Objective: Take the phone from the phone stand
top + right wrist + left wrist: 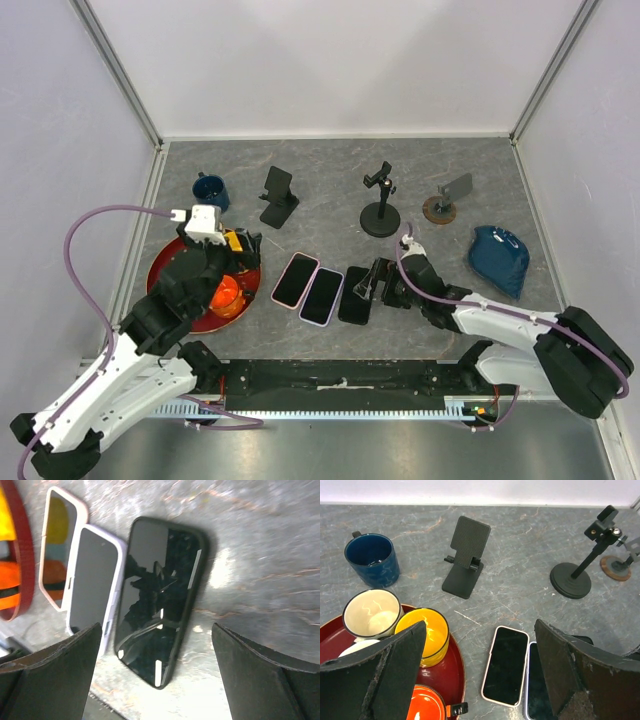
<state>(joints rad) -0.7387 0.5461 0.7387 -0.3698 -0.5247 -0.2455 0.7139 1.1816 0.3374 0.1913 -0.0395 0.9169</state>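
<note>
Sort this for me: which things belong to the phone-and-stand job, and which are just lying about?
Job: black phone, flat under the open right claw; folding stand, clamp stand, small stand, all empty.
Lying about: pink-cased phone, lilac-cased phone, blue mug, red tray of cups, blue pouch.

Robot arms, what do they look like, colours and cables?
Both the left arm and right arm have white links with black joints. A thin purple cable loops along each. The fingers are broad, matte black wedges with rough edges.
</note>
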